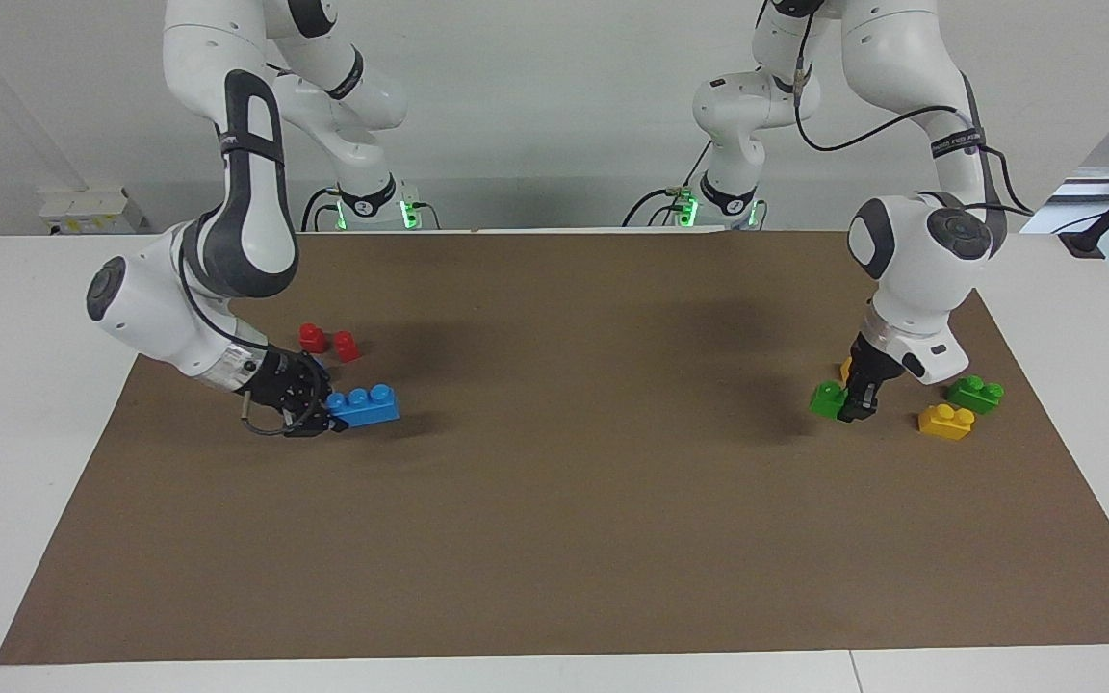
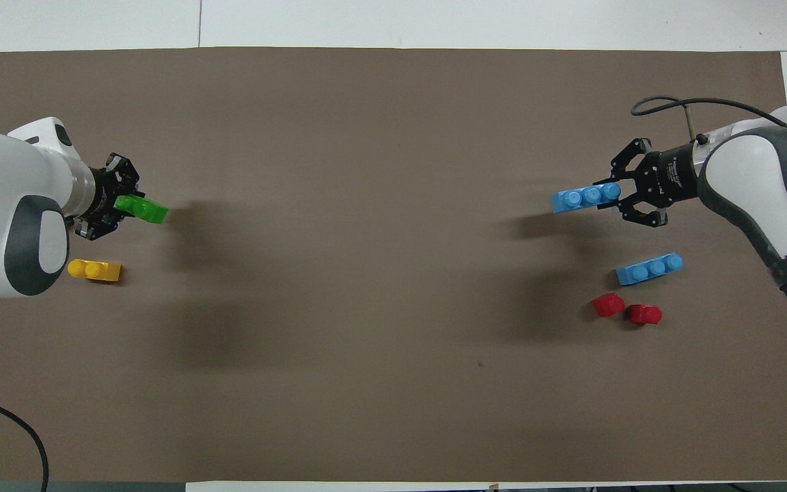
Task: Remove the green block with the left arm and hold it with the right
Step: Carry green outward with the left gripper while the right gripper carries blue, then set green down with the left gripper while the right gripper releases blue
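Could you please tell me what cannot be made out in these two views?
Overhead view: left arm hides second green brick.
Facing view: left gripper, holding the green block, covers most of a yellow piece.
Facing view: only one blue brick shows, at the right gripper; overhead shows two.

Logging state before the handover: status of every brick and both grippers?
green block: gripped by the left gripper
left gripper: shut on green block
held blue brick: gripped at one end by the right gripper
right gripper: shut on held blue brick
loose blue brick: free on the mat
red blocks: two, free, apart
yellow brick: free on the mat
second green brick: free, beside yellow brick
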You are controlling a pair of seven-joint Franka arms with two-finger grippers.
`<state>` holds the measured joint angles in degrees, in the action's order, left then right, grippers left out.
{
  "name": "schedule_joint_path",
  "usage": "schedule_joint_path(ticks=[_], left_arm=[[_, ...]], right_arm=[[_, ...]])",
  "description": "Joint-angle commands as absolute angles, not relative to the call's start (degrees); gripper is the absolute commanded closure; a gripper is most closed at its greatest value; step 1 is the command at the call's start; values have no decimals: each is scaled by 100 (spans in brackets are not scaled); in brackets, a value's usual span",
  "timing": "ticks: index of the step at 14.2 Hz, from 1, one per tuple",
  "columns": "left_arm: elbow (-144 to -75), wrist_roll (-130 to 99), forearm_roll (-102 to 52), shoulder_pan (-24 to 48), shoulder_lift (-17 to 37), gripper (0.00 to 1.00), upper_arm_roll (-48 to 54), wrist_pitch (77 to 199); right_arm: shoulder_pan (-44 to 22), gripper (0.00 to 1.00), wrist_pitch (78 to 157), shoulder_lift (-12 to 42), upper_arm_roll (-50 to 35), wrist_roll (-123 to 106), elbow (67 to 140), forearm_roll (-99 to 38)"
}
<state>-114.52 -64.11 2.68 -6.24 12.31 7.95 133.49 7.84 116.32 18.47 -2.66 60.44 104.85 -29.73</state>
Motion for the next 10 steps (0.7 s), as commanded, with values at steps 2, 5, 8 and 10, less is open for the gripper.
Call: schedule_joint_path(ticks=[2, 5, 8, 10], left_arm=[[-11575, -6100, 193, -721, 1528, 100, 817, 13833], [-11549, -6082, 255, -817, 1731, 100, 809, 14106], [-11540, -5898, 264, -905, 1845, 100, 800, 14229], [-11523, -5845, 264, -949, 1916, 100, 800, 14335]], right_arm=[[1046, 100, 11768, 1881, -352, 5845, 10792, -2892], [1055, 100, 12251, 1933, -360, 5827, 11109, -2892], [1055, 100, 12453, 1986, -360, 5713, 11293, -2900], [1055, 100, 12568, 2004, -369, 5722, 11355, -2926]])
